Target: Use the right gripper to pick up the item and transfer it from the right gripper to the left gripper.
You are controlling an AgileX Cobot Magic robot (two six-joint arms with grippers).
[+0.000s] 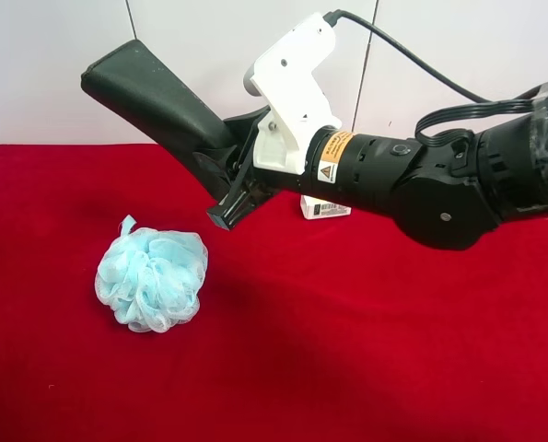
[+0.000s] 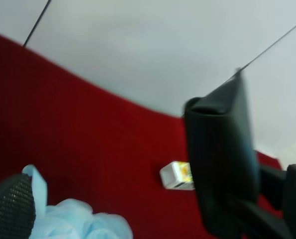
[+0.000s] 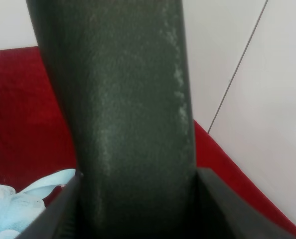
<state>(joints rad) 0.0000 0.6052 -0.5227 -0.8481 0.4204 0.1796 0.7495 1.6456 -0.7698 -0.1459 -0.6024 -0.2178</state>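
Exterior high: right pincer [image 1: 222,187] clamps item [image 1: 154,87], long axis slanting up-left; left pincer [image 2: 9,209] unclear.

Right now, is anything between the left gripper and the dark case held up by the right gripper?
Nothing visible. The case is held in the air by the right gripper, with free space toward the left gripper's finger. The blue pouf lies lower, on the cloth.

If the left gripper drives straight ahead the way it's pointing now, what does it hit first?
Probably the red cloth, between the blue pouf and the small box; depth is unclear. The case sits off to one side of that line.
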